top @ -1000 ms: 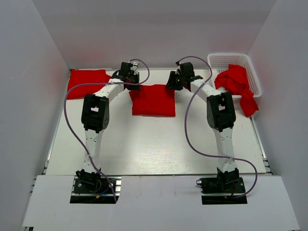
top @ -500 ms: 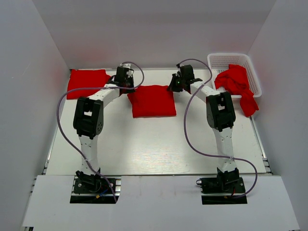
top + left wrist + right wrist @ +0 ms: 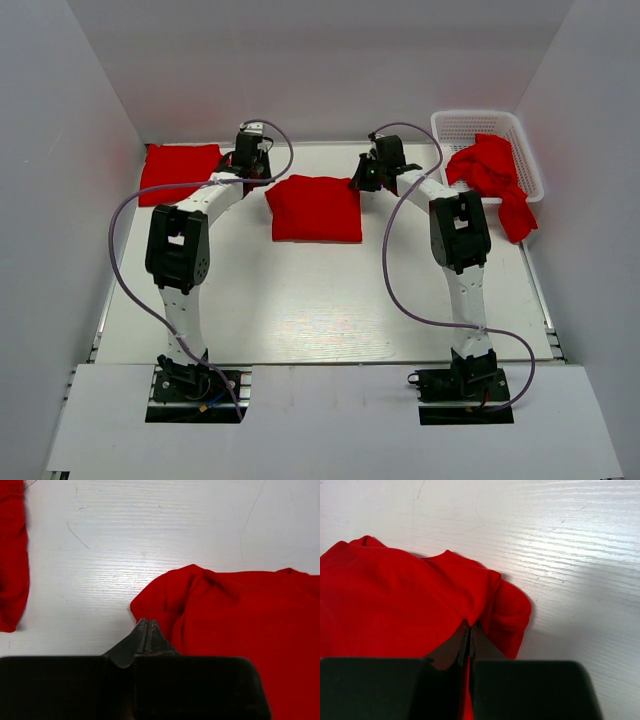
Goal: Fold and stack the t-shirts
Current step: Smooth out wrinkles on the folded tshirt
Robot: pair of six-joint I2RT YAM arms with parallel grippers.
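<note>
A folded red t-shirt lies flat at the middle back of the table. My right gripper is shut on its far right corner, and red cloth shows between the fingers. My left gripper is shut just off the shirt's far left corner, with nothing visible between its fingers. A second folded t-shirt lies at the back left. More red t-shirts sit crumpled in the basket and hang over its front rim.
The white lattice basket stands at the back right, against the wall. White walls close in the table on the left, back and right. Purple cables loop from both arms over the table.
The right gripper has shut on the shirt's far right corner. The left arm swung left and back, away from the shirt's corner. The middle shirt shifted slightly left.
</note>
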